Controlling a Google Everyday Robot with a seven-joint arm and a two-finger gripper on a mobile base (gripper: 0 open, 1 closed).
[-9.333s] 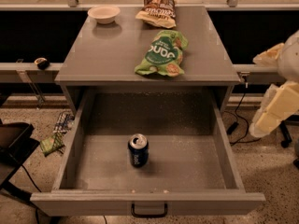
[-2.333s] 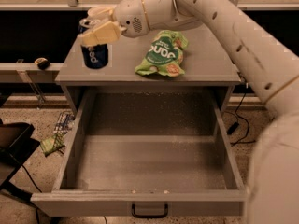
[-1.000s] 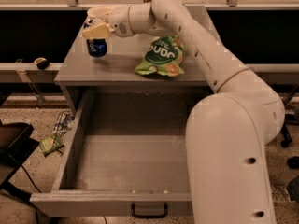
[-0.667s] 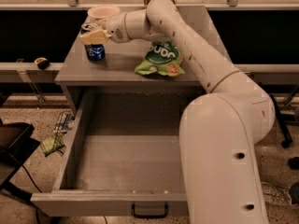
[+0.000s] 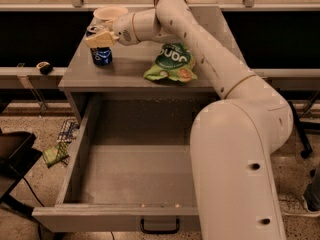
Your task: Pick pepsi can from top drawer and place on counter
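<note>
1. In the foreground, the wide, shallow grey top drawer (image 5: 79,156) stands pulled out of the cabinet. The black handle (image 5: 159,227) on its front wall faces the camera.
2. Inside the drawer I see only its speckled grey floor, with a few tiny pale specks close to the front wall. My thick white arm (image 5: 235,149) hides the drawer's right-hand part in the picture.
3. Above and behind the drawer lies the flat, matte grey counter (image 5: 125,76) that tops the cabinet.
4. The small dark blue pepsi can (image 5: 102,57) stands upright on the counter, in its front left part as the picture shows it, a little in from the edges.
5. My pale tan gripper (image 5: 100,38) is in front of the can at about mid-height, so its dark top shows above the gripper and the blue side with pale lettering shows below it.
6. The gripper is open and not clamped on the can, but I cannot tell whether it is resting against it, because the contact is hidden from this angle.
7. A round white bowl (image 5: 111,13) stands on the counter just behind my gripper, towards the back left corner. What it holds cannot be seen.
8. A crumpled green snack bag (image 5: 171,63) lies flat on the middle of the counter, well apart from the can. My arm reaches over its far edge.
</note>
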